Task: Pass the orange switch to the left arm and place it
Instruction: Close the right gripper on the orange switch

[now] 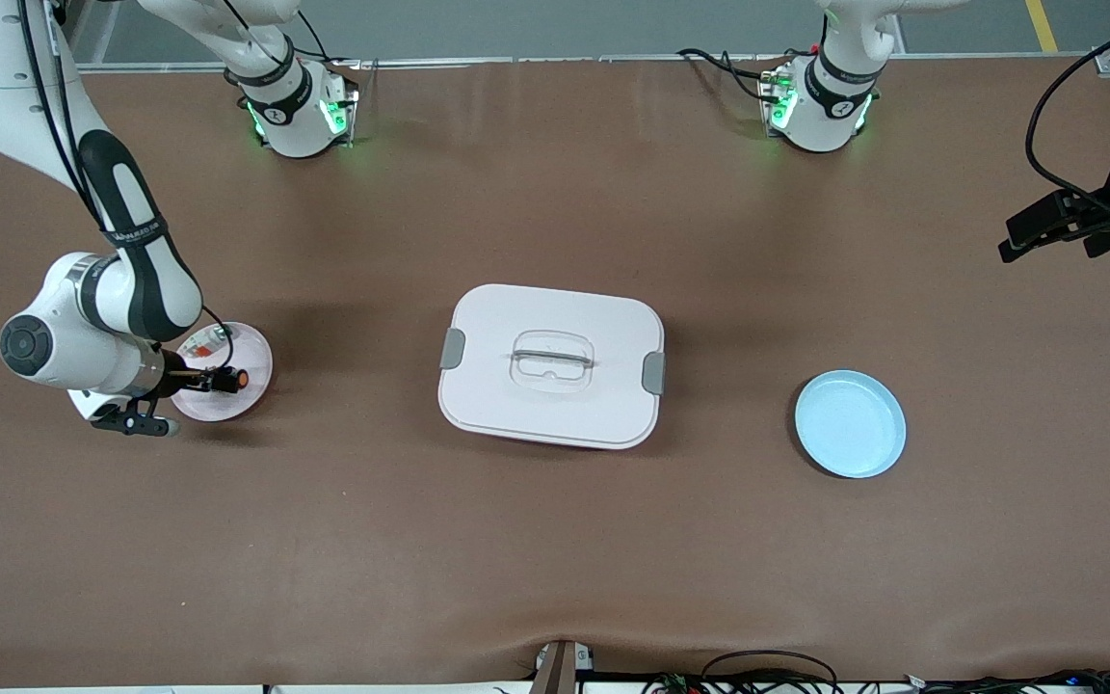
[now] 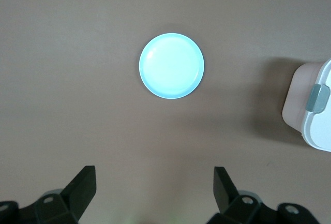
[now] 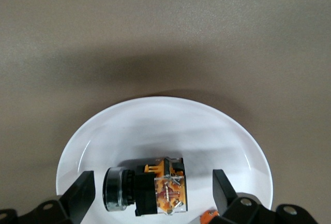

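The orange switch (image 1: 239, 379) lies on its side on a small pink plate (image 1: 254, 349) toward the right arm's end of the table. My right gripper (image 1: 210, 378) is down over that plate. In the right wrist view the switch (image 3: 147, 190) has a black body, a ringed cap and an orange-clear block. It lies between the open fingers (image 3: 83, 195) of my right gripper (image 3: 152, 183), with gaps on both sides. My left gripper (image 1: 1046, 234) waits in the air over the left arm's end of the table. In its own wrist view the left gripper (image 2: 153, 176) is open and empty. The white box (image 1: 551, 364) stands mid-table between the plates.
A light blue plate (image 1: 849, 424) lies empty between the box and the left arm's end, and is seen from above as the blue plate (image 2: 171, 65) beside a corner of the box (image 2: 315, 105). A small whitish piece with a red mark (image 1: 202, 341) shares the pink plate (image 3: 155, 125).
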{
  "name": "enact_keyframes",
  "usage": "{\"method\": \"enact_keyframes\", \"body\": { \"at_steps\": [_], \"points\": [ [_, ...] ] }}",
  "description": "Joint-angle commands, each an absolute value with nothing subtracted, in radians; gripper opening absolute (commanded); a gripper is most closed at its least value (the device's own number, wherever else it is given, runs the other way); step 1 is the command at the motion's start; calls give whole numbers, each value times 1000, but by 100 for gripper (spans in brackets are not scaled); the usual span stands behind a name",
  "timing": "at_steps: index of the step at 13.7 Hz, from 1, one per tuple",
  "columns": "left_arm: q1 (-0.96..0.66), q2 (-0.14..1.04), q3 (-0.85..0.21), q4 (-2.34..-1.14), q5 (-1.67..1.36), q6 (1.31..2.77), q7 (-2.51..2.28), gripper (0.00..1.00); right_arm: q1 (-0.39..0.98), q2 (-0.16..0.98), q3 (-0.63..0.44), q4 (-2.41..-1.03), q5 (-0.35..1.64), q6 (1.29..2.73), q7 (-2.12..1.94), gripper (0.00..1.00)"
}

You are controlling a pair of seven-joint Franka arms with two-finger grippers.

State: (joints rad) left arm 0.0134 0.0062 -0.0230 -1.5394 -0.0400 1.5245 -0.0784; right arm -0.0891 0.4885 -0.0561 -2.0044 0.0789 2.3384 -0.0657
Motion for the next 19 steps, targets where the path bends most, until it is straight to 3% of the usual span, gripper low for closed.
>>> {"method": "enact_keyframes", "body": {
  "at_steps": [1,15,17,18,19],
  "points": [
    [17,5,-25,-1536,-37,1525,-72,100,-100,479,-46,-2022,98,2342,-84,100],
    [17,6,-25,-1536,-37,1525,-72,100,-81,503,-46,-2040,97,2338,-106,100],
    [17,5,-25,-1536,-37,1525,-71,100,-83,503,-48,-2037,97,2329,-158,24],
    [17,5,-25,-1534,-37,1525,-72,100,-89,503,-46,-2036,97,2329,-160,2],
    [17,5,-25,-1534,-37,1525,-72,100,-92,503,-46,-2033,98,2327,-158,0]
  ]
}}
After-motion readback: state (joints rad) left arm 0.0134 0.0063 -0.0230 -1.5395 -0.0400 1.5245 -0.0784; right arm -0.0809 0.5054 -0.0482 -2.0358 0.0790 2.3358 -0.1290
